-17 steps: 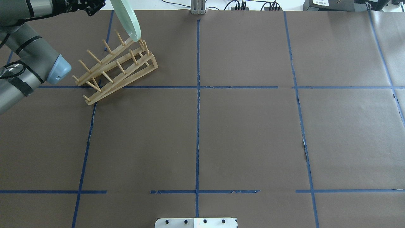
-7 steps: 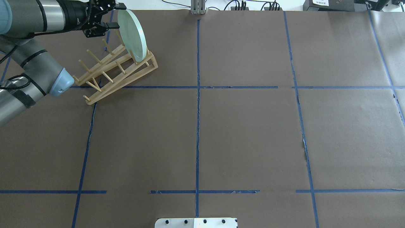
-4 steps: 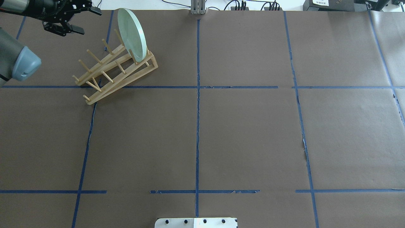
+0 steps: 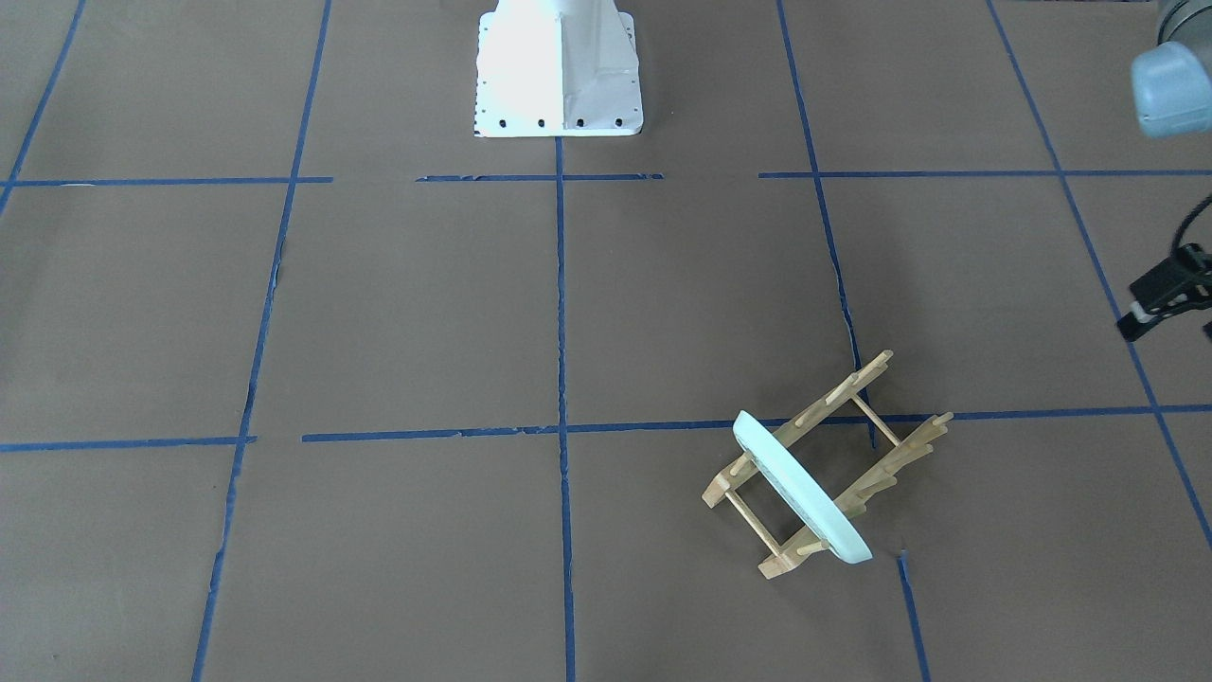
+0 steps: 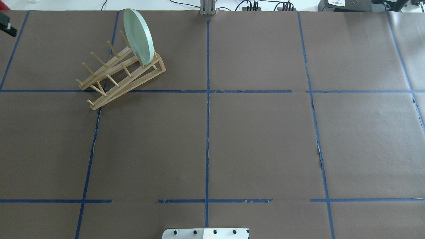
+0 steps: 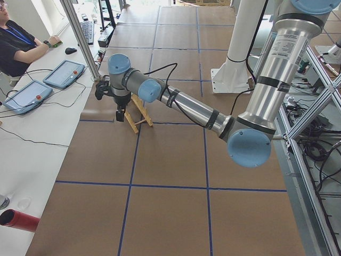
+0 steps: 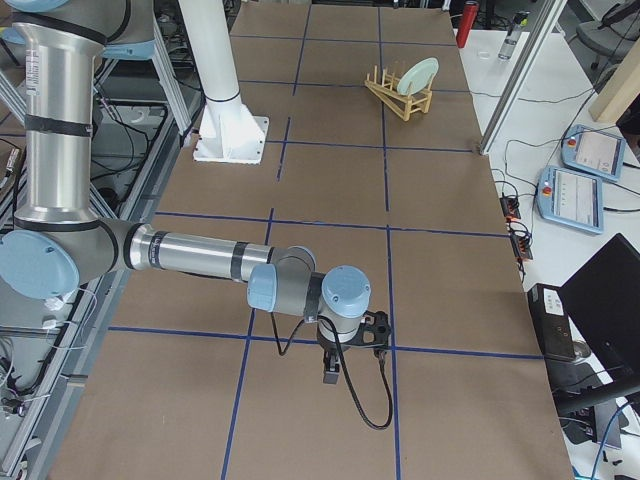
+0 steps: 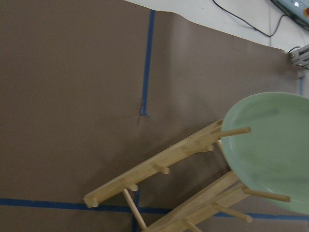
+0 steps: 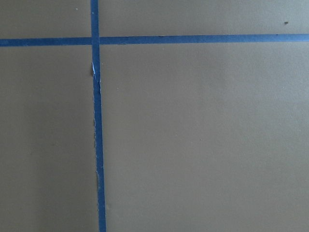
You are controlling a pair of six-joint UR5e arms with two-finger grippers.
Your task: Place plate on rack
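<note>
Mint-green and pale, the plate (image 5: pixel 137 36) stood on its edge in the wooden rack (image 8: pixel 145 170). It sat in the last slot at the rack's far right end, with its face turned across the rack's length. The rack lay slanted on the brown bench (image 5: pixel 252 139), running from near left to far right in the overhead view.

The left tool (image 4: pixel 1167 301) hung well apart from the plate, off to the left, and the plate stood free of it. Only a black part of this tool showed at the picture edges, but its fingers were spread wide open. The right tool (image 7: pixel 333 375) was at the opposite end of the bench, small in the side view, and its state I cannot tell. The left arm (image 6: pixel 186 106) was clearly the nearer one.

In my judgement the placing looked finished. Any coming move would be only a retreat, and it turns on one fact: the plate lay to the right of the tool, so the way leftward looked free.

The plate's lower rim was hidden behind the pegs (image 8: pixel 235 130) and the wood. Whether the pegs touched its face could not be seen.
</note>
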